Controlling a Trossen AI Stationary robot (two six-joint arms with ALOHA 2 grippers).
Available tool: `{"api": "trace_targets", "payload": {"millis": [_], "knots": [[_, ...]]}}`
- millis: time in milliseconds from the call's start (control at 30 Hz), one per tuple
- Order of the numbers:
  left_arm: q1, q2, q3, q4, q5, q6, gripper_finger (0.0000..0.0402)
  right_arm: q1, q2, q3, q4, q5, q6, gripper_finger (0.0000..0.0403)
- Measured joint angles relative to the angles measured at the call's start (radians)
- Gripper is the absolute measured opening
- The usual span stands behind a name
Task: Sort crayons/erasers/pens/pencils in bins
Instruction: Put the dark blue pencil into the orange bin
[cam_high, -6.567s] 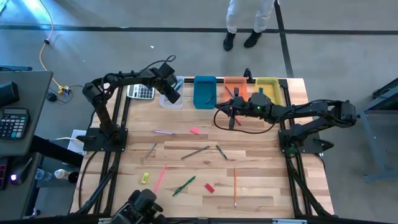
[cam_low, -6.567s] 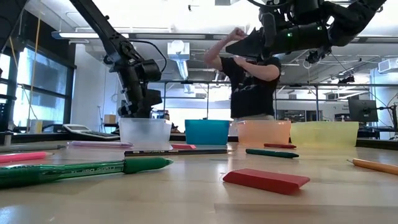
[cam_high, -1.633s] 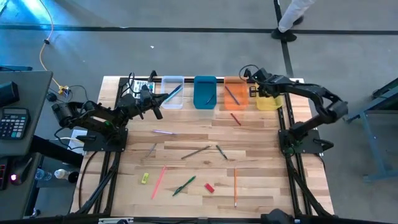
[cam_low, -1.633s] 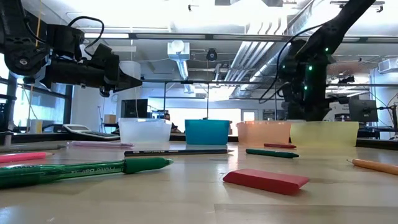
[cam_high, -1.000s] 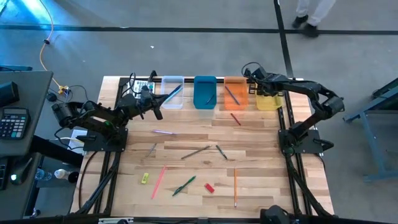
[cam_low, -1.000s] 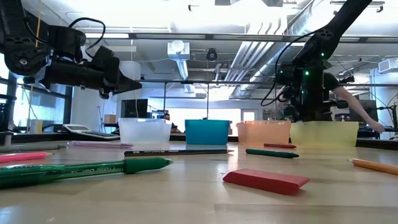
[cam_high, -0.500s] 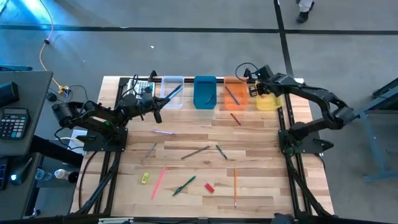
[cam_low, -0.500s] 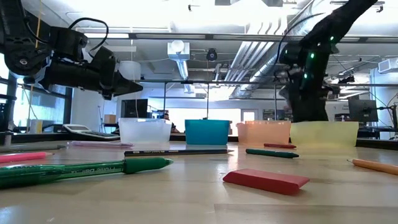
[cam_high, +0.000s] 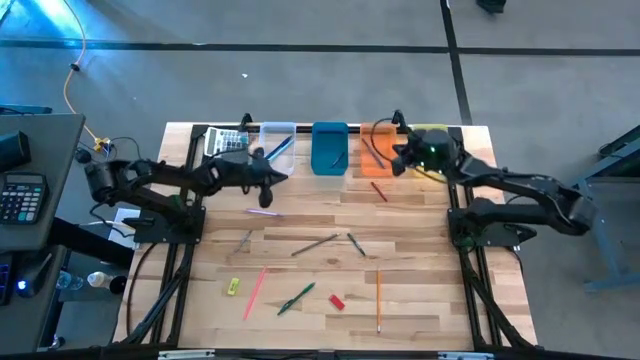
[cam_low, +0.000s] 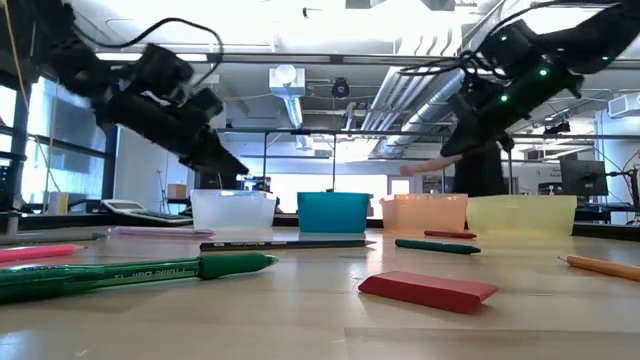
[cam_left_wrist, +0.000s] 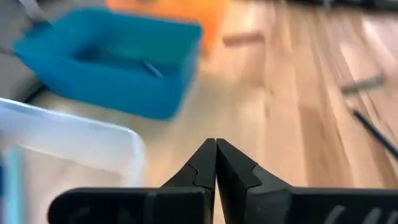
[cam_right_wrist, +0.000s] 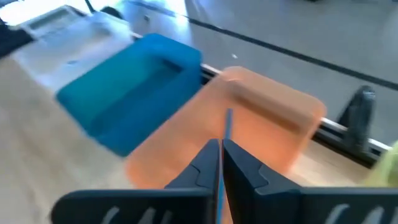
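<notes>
Four bins stand in a row at the table's far edge: clear (cam_high: 277, 150), blue (cam_high: 329, 147), orange (cam_high: 375, 145) and yellow (cam_high: 432, 133), the last partly under my right arm. My left gripper (cam_high: 271, 177) is shut and empty, just near of the clear bin (cam_left_wrist: 62, 143). My right gripper (cam_high: 397, 160) is shut and empty, above the orange bin's (cam_right_wrist: 249, 118) near right corner. A yellow eraser (cam_high: 233, 286) and a red eraser (cam_high: 337, 301) lie flat on the near half of the table. The red eraser also shows in the low view (cam_low: 428, 288).
Loose sticks lie across the table: a pink one (cam_high: 262, 212), a red one (cam_high: 380, 190), dark pencils (cam_high: 318, 243), a pink stick (cam_high: 256, 290), green pens (cam_high: 297, 298) and an orange pencil (cam_high: 378, 300). A calculator (cam_high: 225, 143) sits left of the clear bin.
My left gripper has reached toward the table's right and near side, tipping down, to a spot just near of the clear bin. My right gripper has swung from over the yellow bin toward the table's left and near side, to the orange bin's corner. Both have stayed shut.
</notes>
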Motion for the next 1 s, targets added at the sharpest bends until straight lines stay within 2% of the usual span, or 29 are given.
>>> {"api": "trace_targets", "payload": {"millis": [133, 333, 600, 700, 1000], "knots": [[-0.094, 0.000, 0.111, -0.295, -0.025, 0.016, 0.0000, 0.066, -0.040, -0.052, 0.064, 0.000, -0.025, 0.0003], [-0.311, 0.000, 0.232, -0.584, -0.250, -0.061, 0.0000, 0.151, -0.031, -0.092, 0.185, -0.005, -0.151, 0.0001], [-0.568, 0.013, 0.319, -0.692, -0.468, -0.375, 0.0006, 0.211, -0.020, -0.255, 0.611, -0.100, -0.163, 0.0000], [-0.649, 0.045, 0.347, -0.737, -0.560, -0.466, 0.0019, 0.215, -0.024, -0.286, 0.689, -0.112, -0.162, 0.0000], [-0.774, 0.214, 0.433, -0.726, -0.559, -0.642, 0.0074, 0.253, -0.024, -0.290, 0.697, -0.131, -0.148, 0.0000]]}}
